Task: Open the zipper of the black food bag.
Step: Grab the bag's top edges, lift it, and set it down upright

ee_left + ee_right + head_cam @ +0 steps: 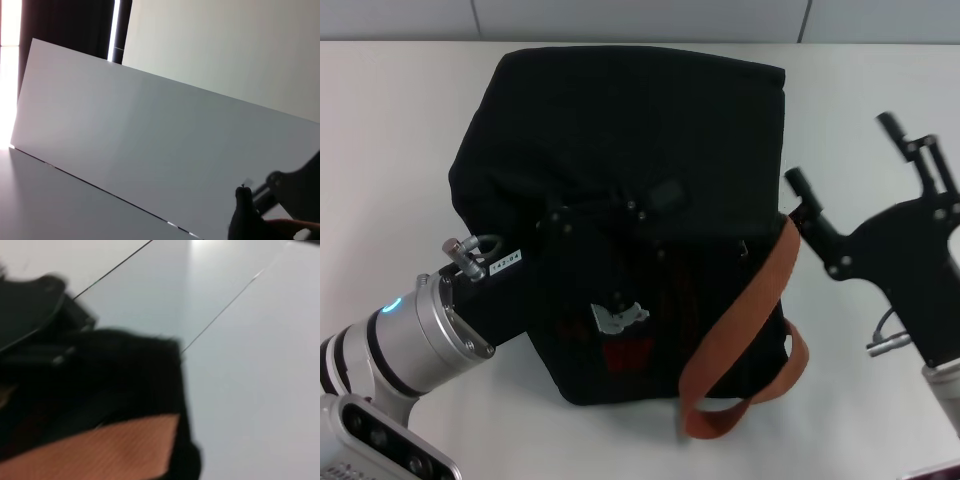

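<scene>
The black food bag (620,130) stands in the middle of the white table, with an orange-brown handle (740,320) hanging down its front right. A grey patch (618,316) and red lettering (628,352) show on the front. My left gripper (615,208) reaches in from the lower left and lies on the bag's top, black against black. The zipper is hidden there. My right gripper (845,155) hovers open just right of the bag, one finger close to the bag's upper right edge. The right wrist view shows the bag's corner (145,370) and the handle (100,450).
White table (390,150) lies all around the bag, with a pale wall panel behind (640,18). The left wrist view shows mostly wall panels (150,130), with a dark gripper part (275,200) low in one corner.
</scene>
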Robot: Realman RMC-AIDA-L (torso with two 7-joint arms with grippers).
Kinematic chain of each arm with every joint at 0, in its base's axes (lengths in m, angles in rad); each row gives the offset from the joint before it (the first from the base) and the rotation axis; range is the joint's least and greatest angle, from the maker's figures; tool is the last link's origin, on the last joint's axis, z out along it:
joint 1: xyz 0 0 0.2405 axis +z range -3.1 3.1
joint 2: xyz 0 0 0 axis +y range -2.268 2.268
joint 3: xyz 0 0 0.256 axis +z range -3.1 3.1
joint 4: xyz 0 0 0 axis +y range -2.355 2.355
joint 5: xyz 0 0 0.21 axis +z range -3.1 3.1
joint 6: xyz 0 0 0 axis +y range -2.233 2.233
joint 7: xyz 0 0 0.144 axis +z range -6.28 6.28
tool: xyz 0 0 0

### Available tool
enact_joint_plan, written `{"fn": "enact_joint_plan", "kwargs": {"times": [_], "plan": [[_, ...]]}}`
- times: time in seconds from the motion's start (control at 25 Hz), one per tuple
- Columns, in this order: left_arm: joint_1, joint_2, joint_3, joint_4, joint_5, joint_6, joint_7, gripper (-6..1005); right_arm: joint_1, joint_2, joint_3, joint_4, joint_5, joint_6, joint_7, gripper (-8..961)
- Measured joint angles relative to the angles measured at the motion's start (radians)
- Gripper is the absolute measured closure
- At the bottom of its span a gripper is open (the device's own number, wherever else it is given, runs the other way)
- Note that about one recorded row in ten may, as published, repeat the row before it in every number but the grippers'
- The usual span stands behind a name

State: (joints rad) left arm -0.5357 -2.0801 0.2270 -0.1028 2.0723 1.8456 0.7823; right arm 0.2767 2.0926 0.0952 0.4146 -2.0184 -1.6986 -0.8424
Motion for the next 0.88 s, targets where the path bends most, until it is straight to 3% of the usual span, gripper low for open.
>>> {"fn": "enact_joint_plan", "kwargs": {"times": [0.24, 0.48, 0.76, 0.88], "plan": [[0.004, 0.0, 0.0, -0.002, 0.0, 0.004, 0.0, 919, 0.009, 0.0, -0.006, -0.003, -0.004, -0.09, 0.075, 130], [0.004, 0.0, 0.0, -0.004, 0.0, 0.006, 0.0, 920, 0.042, 0.0, -0.006, -0.016, 0.0, 0.052, 0.077, 129], [0.004, 0.0, -0.009, -0.005, 0.0, 0.006, 0.0, 920, -0.051, 0.0, -0.025, -0.038, -0.006, 0.003, 0.08, 130], [0.004, 0.0, -0.009, -0.004, 0.0, 0.006, 0.0, 920, -0.05, 0.0, -0.024, -0.036, -0.006, -0.012, 0.077, 130]]}}
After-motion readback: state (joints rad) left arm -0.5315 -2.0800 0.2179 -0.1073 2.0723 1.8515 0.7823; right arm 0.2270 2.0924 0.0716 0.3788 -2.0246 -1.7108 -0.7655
